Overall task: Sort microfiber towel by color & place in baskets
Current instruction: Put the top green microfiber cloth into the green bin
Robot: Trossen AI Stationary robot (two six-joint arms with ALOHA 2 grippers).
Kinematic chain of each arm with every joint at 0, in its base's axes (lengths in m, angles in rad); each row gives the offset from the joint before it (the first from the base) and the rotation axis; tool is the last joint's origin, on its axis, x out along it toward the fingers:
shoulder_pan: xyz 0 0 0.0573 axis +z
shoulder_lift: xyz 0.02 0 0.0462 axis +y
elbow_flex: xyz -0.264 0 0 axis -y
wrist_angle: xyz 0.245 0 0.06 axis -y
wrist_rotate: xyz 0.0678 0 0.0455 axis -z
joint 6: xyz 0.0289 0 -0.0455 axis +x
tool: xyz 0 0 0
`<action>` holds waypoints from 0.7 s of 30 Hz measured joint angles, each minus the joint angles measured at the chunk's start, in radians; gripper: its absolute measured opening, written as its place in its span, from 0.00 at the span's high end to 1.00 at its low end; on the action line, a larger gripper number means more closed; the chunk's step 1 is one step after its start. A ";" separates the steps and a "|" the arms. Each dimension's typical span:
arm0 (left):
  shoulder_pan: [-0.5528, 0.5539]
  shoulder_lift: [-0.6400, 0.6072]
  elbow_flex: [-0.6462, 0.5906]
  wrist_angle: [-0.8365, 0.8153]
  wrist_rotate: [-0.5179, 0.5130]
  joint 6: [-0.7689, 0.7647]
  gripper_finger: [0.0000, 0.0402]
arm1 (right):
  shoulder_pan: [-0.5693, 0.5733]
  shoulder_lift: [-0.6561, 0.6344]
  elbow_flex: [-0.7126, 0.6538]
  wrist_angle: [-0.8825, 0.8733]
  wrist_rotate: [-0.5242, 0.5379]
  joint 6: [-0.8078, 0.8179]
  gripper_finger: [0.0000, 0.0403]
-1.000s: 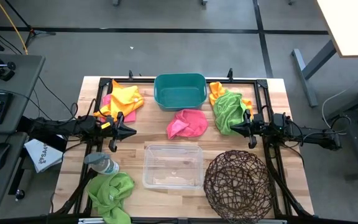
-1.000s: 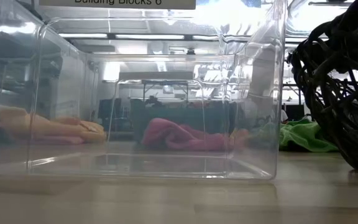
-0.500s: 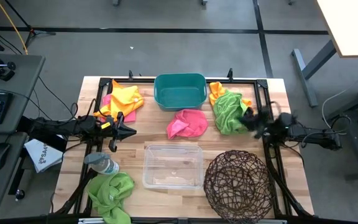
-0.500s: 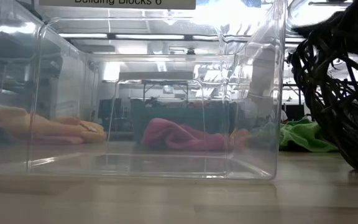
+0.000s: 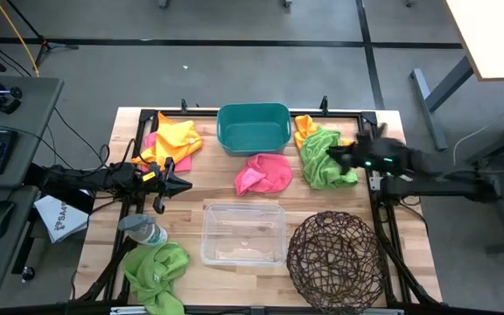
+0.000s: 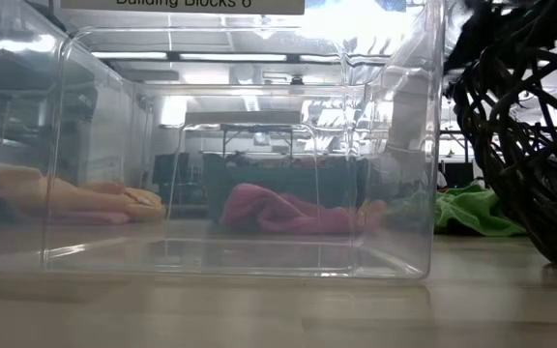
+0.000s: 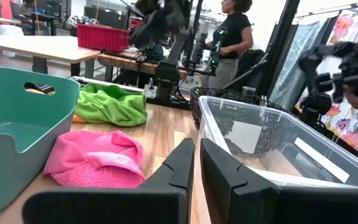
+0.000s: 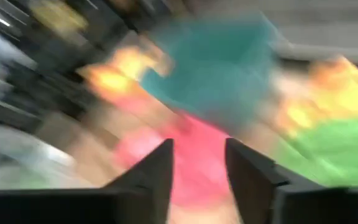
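Note:
On the far side stands the teal tub (image 5: 254, 128). A pink towel (image 5: 265, 173) lies in front of it. To its right a green towel (image 5: 327, 159) lies partly on an orange one (image 5: 304, 128). An orange and pink heap (image 5: 173, 140) lies far left, and another green towel (image 5: 156, 269) near left. The clear bin (image 5: 243, 233) and the wire basket (image 5: 335, 255) stand near. My right gripper (image 5: 333, 156) hovers over the right green towel, open (image 8: 199, 168), touching nothing. My left gripper (image 5: 185, 184) waits at the left, shut (image 7: 196, 163) and level.
A clear bottle (image 5: 143, 230) lies by the near-left green towel, and a printed white sheet (image 5: 59, 219) lies off the table's left edge. A black frame (image 5: 147, 118) rims the tabletop. A person (image 7: 232, 31) stands in the room beyond the table.
My right gripper has risen from beside the green towel and swung toward the table's far edge. It has tipped nose-down and rolled, and now hangs over that towel. The towels and baskets have not moved.

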 joint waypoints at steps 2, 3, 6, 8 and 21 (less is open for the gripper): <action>0.000 0.000 0.000 0.000 0.000 0.000 0.96 | -0.036 0.140 0.048 -0.135 0.013 0.034 0.51; 0.000 0.000 0.000 0.000 0.000 0.000 0.96 | -0.057 0.209 0.061 -0.168 0.019 0.055 0.47; 0.000 0.000 0.000 0.000 0.000 0.000 0.96 | -0.138 0.388 0.073 -0.198 -0.003 0.174 0.36; 0.000 0.000 0.000 0.000 0.000 0.000 0.96 | -0.194 0.493 0.073 -0.197 -0.038 0.272 0.32; 0.000 0.000 0.000 0.000 0.000 0.000 0.96 | -0.324 0.731 0.075 -0.043 -0.060 0.470 0.31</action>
